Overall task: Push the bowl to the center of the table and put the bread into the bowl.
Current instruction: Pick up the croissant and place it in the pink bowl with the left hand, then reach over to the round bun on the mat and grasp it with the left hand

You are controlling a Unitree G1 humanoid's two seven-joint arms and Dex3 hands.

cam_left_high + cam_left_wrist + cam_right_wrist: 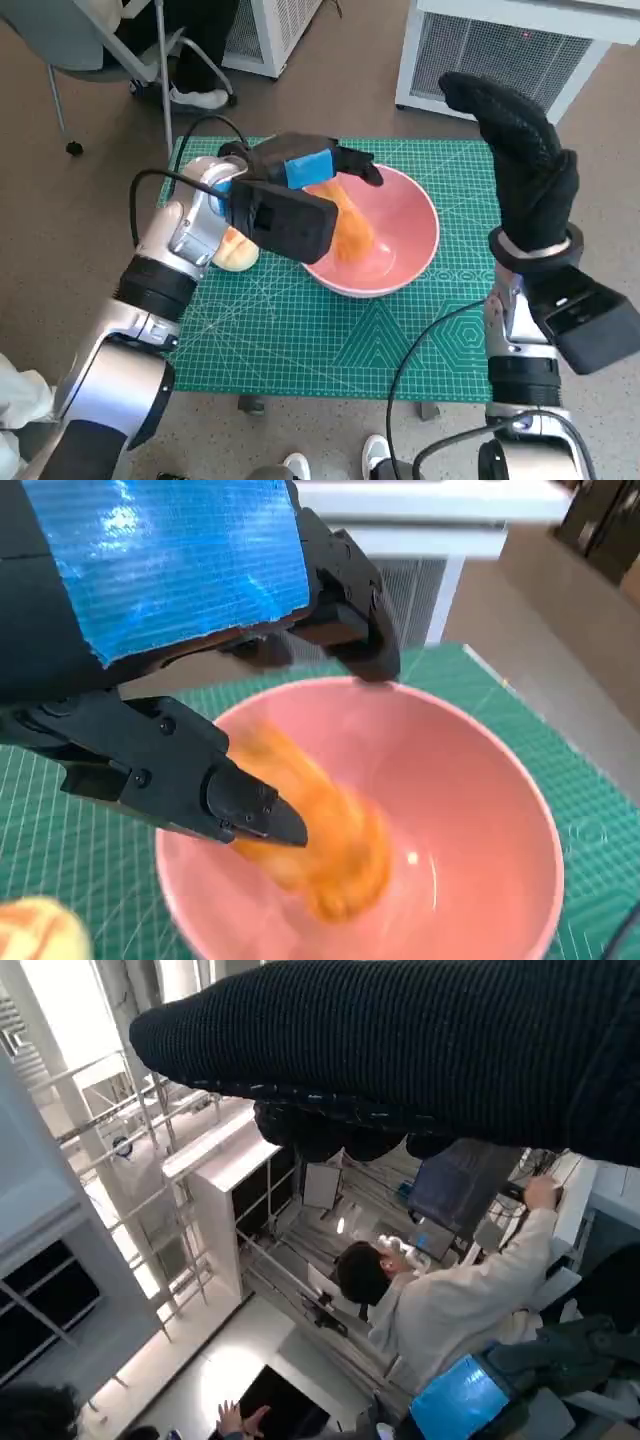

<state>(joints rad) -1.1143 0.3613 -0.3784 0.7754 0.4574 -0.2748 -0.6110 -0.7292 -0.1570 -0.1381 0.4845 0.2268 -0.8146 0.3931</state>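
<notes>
A pink bowl (412, 238) stands on the green mat (300, 340), a little right of the middle. An orange piece of bread (350, 230) lies blurred inside it. My left hand (300, 170) hovers over the bowl's left rim, fingers spread above the bread and not closed on it. The left wrist view shows the bowl (480, 810), the blurred bread (330, 850) and the left hand (180, 570) with its fingers wide apart. My right hand (525, 160) stands raised at the mat's right side, fingers straight, holding nothing; its glove (420, 1040) spans the right wrist view.
A pale bun (237, 250) lies on the mat by my left forearm, and its edge (35, 930) shows in the left wrist view. White appliances (500, 50) stand behind the table. A chair and a person's legs (190, 60) are at the back left. A person (440, 1300) appears in the right wrist view.
</notes>
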